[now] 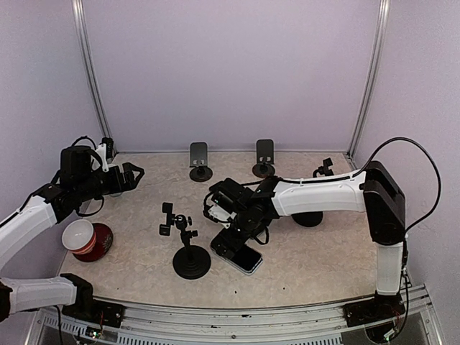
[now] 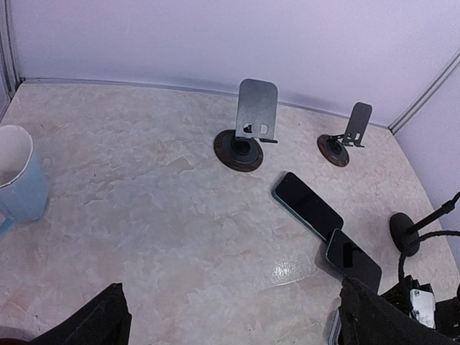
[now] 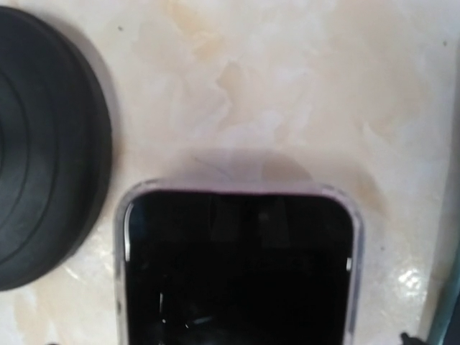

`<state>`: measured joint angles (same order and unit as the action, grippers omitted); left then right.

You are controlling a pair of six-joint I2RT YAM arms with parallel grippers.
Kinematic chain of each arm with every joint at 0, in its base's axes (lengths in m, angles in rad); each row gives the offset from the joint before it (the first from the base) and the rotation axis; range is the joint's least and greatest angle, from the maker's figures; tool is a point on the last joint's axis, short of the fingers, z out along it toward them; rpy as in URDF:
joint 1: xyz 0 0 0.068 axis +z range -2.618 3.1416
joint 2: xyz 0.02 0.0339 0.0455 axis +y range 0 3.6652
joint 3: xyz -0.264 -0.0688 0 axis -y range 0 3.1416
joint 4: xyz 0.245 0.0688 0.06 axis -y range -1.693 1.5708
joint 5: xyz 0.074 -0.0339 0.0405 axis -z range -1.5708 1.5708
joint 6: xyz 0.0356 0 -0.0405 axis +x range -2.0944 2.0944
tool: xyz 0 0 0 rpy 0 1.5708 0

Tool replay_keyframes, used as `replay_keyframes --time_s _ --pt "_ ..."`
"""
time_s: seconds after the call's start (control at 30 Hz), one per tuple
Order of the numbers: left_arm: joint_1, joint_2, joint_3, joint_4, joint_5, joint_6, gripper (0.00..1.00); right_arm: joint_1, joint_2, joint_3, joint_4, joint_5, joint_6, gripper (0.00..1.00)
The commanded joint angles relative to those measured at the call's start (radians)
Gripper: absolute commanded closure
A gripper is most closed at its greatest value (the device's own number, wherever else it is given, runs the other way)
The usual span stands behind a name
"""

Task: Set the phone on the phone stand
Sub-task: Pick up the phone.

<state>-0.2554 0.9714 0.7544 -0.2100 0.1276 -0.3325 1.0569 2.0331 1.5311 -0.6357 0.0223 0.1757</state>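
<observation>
A phone (image 1: pixel 246 258) in a clear case lies screen up at the table's middle front; it fills the lower right wrist view (image 3: pixel 237 266). My right gripper (image 1: pixel 231 241) hangs right over its far end, and its fingers are hidden in both views. Two flat-backed phone stands (image 1: pixel 199 159) (image 1: pixel 264 155) stand at the back; both show in the left wrist view (image 2: pixel 253 121) (image 2: pixel 351 131). Two more dark phones (image 2: pixel 307 205) (image 2: pixel 353 259) lie before them. My left gripper (image 1: pixel 134 175) is open and empty at the far left, with its fingers (image 2: pixel 97 322) wide apart.
A clamp stand on a round black base (image 1: pixel 190 260) stands left of the phone, and its base shows in the right wrist view (image 3: pixel 43 144). Another black base (image 1: pixel 309 218) lies under the right arm. A white cup on red (image 1: pixel 86 238) is front left. A pale blue cup (image 2: pixel 16 176) shows in the left wrist view.
</observation>
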Motion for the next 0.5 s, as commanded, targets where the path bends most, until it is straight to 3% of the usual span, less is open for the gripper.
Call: replay_keyframes --time_s 0.0,0.47 --pt "0.01 0.004 -0.009 0.026 0.02 -0.003 0.01 -0.013 0.039 0.048 -0.013 -0.014 -0.009 0.0" --pt "0.043 -0.002 -0.012 0.029 0.026 -0.007 0.01 -0.014 0.084 0.093 -0.05 -0.004 -0.013 0.0"
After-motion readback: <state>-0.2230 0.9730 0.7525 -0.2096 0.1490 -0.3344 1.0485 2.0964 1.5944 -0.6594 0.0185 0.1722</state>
